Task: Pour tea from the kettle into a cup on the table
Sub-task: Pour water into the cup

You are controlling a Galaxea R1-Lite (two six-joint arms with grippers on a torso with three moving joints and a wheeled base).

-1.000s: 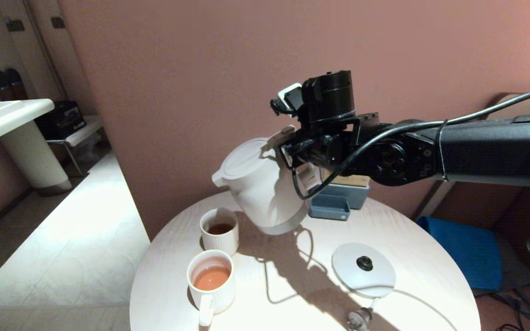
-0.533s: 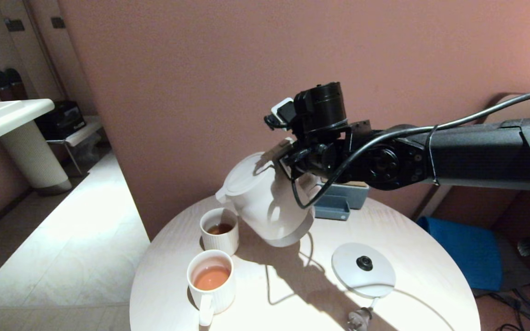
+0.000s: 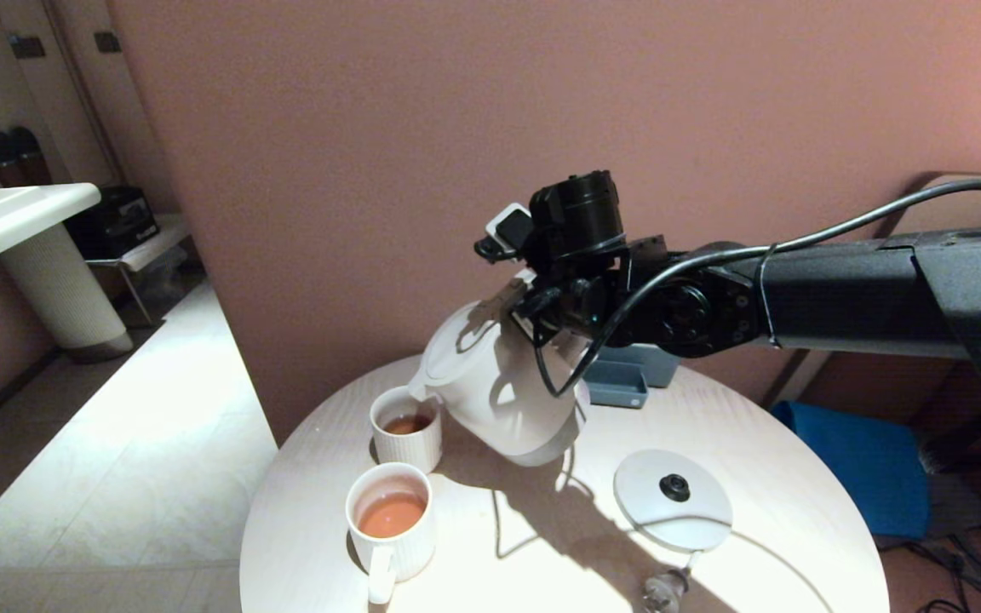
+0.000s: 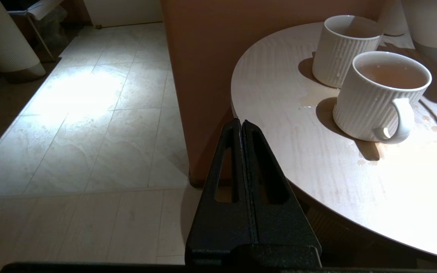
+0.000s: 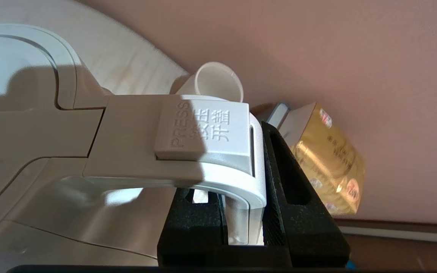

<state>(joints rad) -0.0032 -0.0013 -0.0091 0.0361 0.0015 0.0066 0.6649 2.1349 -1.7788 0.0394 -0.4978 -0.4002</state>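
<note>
The right gripper (image 5: 243, 223) is clamped on the loop handle of the kettle (image 3: 495, 392), one black finger on each side of the handle just under its press button. Compared with a second ago the kettle has come down and tipped further toward the left: its spout, which hung well above the cups, now sits right at the rim of the far cup (image 3: 406, 428), and the arm reaches in lower from the right. Nothing else on the table (image 3: 763, 519) has shifted. There are two ribbed white cups: the far one, holding a little dark tea, and the near cup (image 3: 392, 521), fuller with lighter tea, its handle turned toward the near edge. A third small white cup (image 5: 214, 81) shows in the right wrist view, beyond the kettle handle. One round white kettle base (image 3: 672, 501) with a black centre lies right of the kettle, its plug (image 3: 665, 589) at the near edge. A blue tray (image 3: 627, 375) stands at the far side behind the kettle, partly hidden by the arm, with a gold box (image 5: 326, 159) by it. The left gripper (image 4: 242, 127) hangs off the table's left edge, over the floor, fingers pressed together, holding nothing.
</note>
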